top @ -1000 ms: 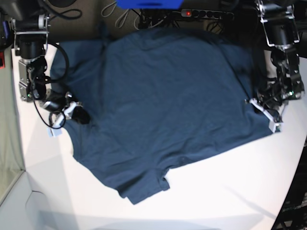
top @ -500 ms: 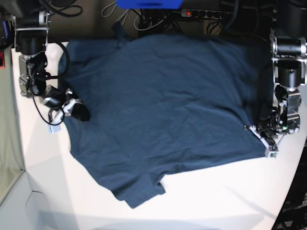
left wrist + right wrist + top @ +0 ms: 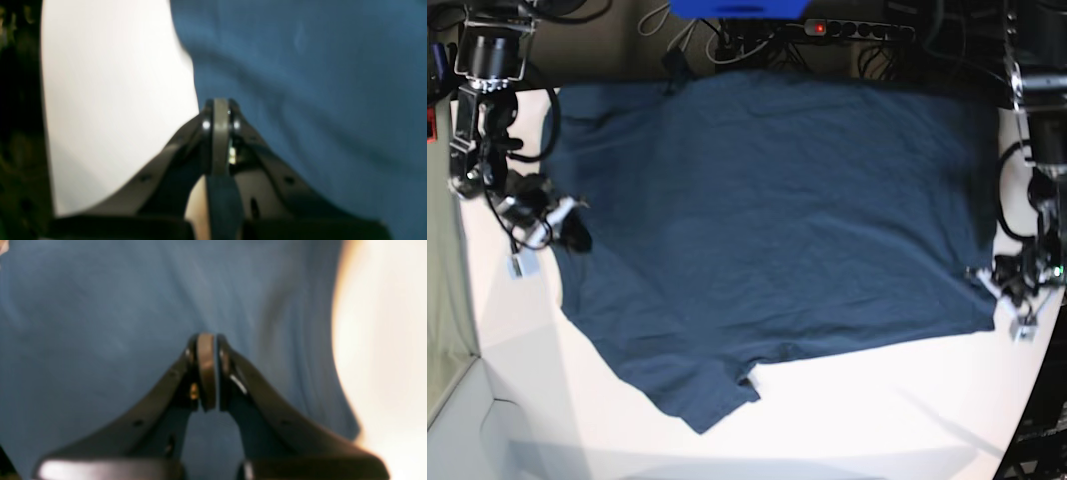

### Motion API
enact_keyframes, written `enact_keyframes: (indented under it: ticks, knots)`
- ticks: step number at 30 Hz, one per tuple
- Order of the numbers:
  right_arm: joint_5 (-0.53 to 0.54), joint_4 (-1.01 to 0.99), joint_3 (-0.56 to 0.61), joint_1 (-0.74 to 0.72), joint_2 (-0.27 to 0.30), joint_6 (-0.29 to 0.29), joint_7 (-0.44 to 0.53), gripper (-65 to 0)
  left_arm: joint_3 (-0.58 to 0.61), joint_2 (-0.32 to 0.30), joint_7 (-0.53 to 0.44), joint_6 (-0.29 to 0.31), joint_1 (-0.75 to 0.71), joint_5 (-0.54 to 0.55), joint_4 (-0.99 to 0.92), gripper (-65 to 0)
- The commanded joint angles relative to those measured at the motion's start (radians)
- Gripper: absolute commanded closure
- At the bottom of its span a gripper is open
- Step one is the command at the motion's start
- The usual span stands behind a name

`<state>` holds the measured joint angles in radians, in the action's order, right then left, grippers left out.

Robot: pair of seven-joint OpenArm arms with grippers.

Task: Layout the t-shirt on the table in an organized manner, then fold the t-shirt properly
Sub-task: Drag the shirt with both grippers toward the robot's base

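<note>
Navy t-shirt (image 3: 777, 230) held spread over white counter (image 3: 857, 420), back edge at the counter's far rim, one sleeve pointing toward the near edge. No containers in view.

Left jaws (image 3: 1019, 300) at the shirt's corner on the base view's right, low over the counter. Wrist view: left jaws (image 3: 220, 113) pressed together, a strip of navy cloth caught between the pads, shirt edge running just beside them, bare counter (image 3: 116, 100) on the other side.

Right jaws (image 3: 567, 228) at the shirt's opposite edge, on the base view's left. Wrist view: right jaws (image 3: 206, 350) closed narrow, directly above shirt fabric (image 3: 100, 323); cloth pinched or not: cannot tell, picture blurred. Shirt edge and bare counter (image 3: 383, 340) off to one side of the jaws.
</note>
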<state>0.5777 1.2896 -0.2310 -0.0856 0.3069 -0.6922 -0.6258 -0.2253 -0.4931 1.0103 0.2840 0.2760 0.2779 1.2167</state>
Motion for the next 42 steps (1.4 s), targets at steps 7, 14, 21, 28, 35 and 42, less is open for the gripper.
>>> enact_keyframes:
  ticks: [7, 14, 21, 28, 35, 42]
  knots:
    - [0.011, 0.015, 0.011, -0.102, -0.047, -0.006, -0.104, -1.5, -0.17, 0.149, 0.055, 0.001, -0.335, 0.007, 0.297, 0.0]
    - [0.009, 0.015, 0.153, -0.092, -0.059, -0.006, -0.105, -1.5, -0.171, 0.173, -0.052, 0.001, -0.467, 0.007, 0.263, 0.0]
    - [0.009, -0.138, 0.196, -0.142, -0.059, -0.006, -0.05, -1.5, -0.162, 0.133, -0.199, 0.001, -0.4, 0.005, 0.03, 0.0]
    - [-0.153, -0.37, 0.193, -0.247, -0.053, -0.006, 0.088, -1.5, -0.161, 0.081, -0.261, 0.001, -0.245, 0.005, -0.142, 0.0]
    - [-0.281, -0.485, 0.169, -0.354, -0.051, -0.006, 0.149, -1.5, -0.159, 0.09, -0.253, 0.001, -0.108, -0.039, -0.151, 0.0]
    - [-0.413, -0.543, 0.061, -0.415, -0.051, -0.006, 0.165, -1.5, -0.05, 0.115, -0.261, 0.001, -0.051, -0.067, -0.151, 0.0]
